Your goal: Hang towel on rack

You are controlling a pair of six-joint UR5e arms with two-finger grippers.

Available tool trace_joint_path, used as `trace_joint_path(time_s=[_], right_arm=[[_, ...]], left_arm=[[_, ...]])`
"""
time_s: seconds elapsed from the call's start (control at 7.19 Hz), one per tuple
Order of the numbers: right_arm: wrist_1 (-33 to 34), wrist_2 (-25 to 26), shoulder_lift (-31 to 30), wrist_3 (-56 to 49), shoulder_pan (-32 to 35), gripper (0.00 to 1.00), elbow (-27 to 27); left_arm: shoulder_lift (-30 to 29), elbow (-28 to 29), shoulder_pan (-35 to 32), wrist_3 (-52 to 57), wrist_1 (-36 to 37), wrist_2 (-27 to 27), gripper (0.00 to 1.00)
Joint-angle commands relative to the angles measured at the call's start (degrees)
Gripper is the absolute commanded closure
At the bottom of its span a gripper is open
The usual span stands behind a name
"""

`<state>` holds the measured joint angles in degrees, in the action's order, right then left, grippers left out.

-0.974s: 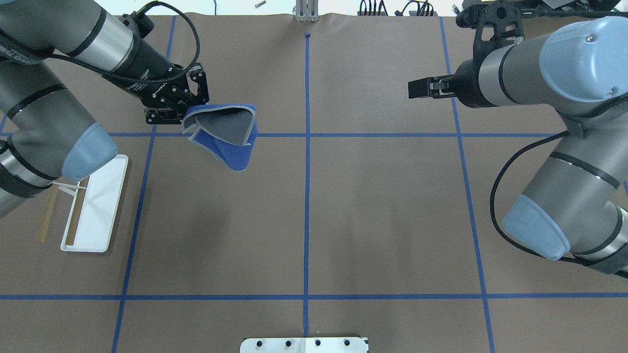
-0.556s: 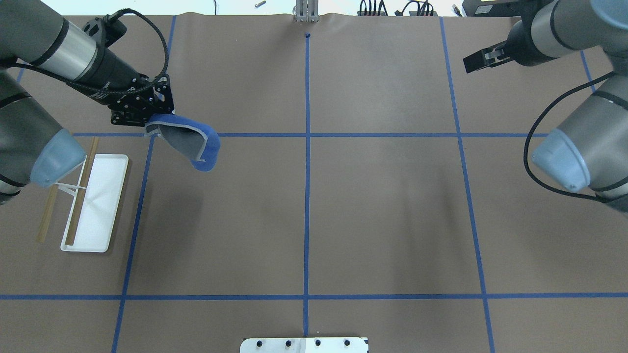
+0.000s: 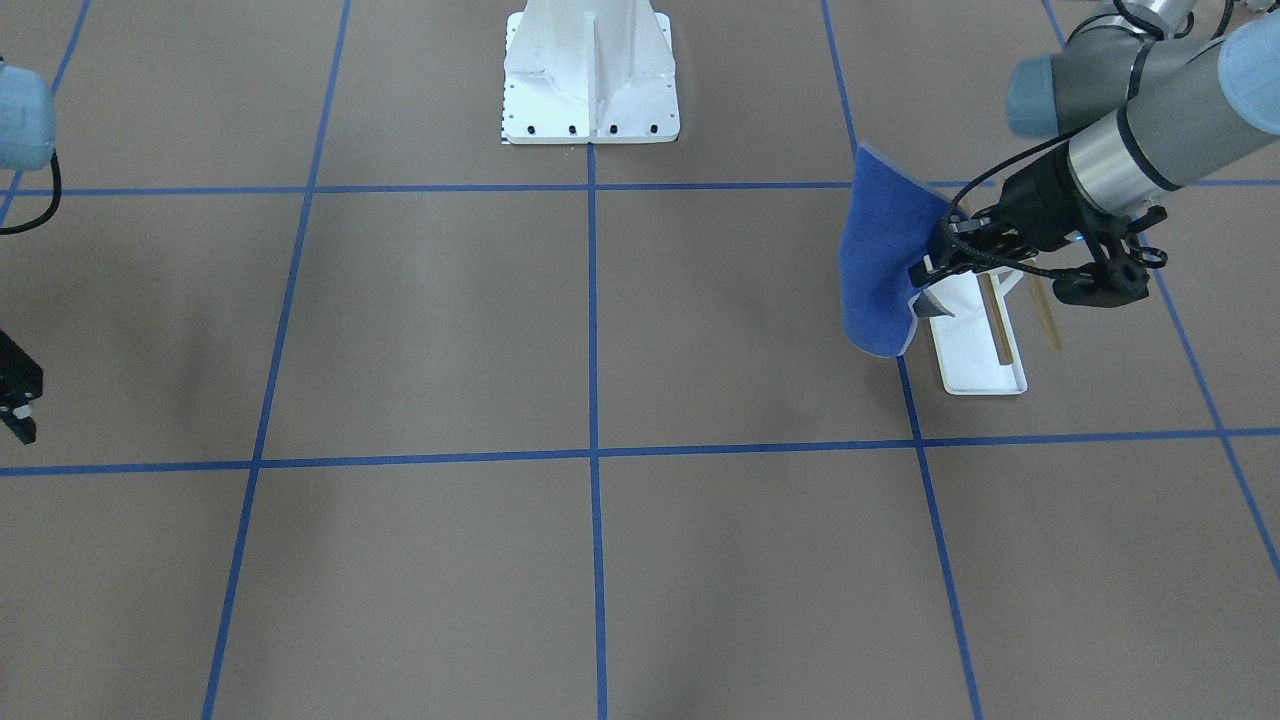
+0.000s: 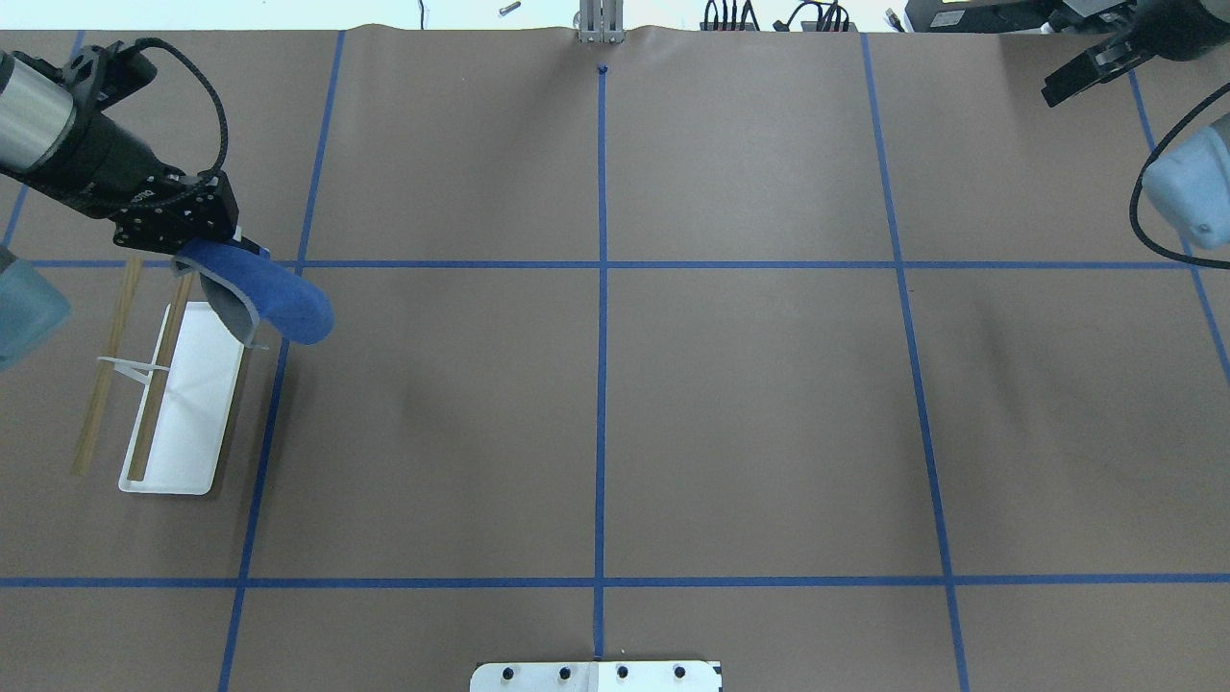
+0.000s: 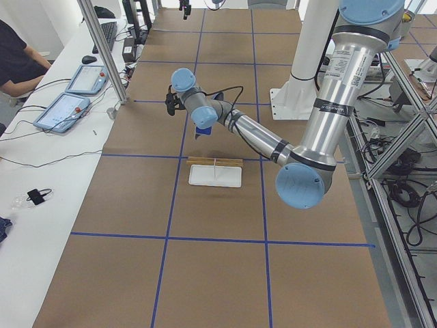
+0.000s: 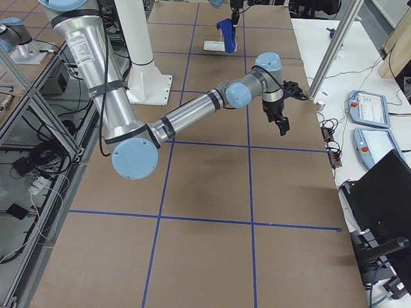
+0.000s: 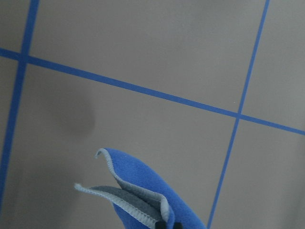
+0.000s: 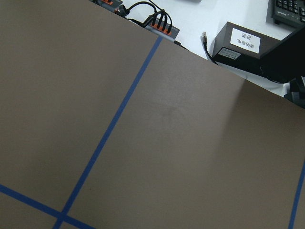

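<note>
My left gripper (image 4: 207,252) is shut on one end of the blue towel (image 4: 274,298) and holds it in the air. The towel hangs curled, its grey underside showing, just over the far end of the rack's white tray (image 4: 192,404). The two tan rods (image 4: 154,375) lie parallel beside it, bare. The front view shows the towel (image 3: 880,270) hanging beside the rack (image 3: 975,350), with my left gripper (image 3: 935,280) above the rods. My right gripper (image 4: 1052,94) is empty and looks open at the far right corner. It also shows at the front view's edge (image 3: 18,425).
The large white bolted pedestal (image 3: 590,80) stands at the robot's side of the table. Blue tape lines grid the brown table. Cables and boxes (image 4: 769,17) line the far edge. An operator (image 5: 13,61) sits at a side desk.
My left gripper has carried the towel to the left, from near the table's middle-left to over the rack's far end. My right arm has drawn back to the far right corner.
</note>
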<state>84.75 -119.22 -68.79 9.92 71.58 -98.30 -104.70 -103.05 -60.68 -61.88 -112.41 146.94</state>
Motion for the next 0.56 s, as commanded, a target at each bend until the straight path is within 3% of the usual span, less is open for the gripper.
trace_joint_path(time_s=[0.0, 0.42], right_arm=[[1.2, -3.0, -0.1, -4.3, 3.2, 0.0, 2.5], [7.1, -4.0, 0.4, -11.8, 5.1, 0.0, 4.2]], left_arm=[[4.3, -0.1, -0.4, 9.7, 0.0, 0.1, 1.0], [9.3, -0.3, -1.7, 21.0, 0.0, 0.1, 1.0]])
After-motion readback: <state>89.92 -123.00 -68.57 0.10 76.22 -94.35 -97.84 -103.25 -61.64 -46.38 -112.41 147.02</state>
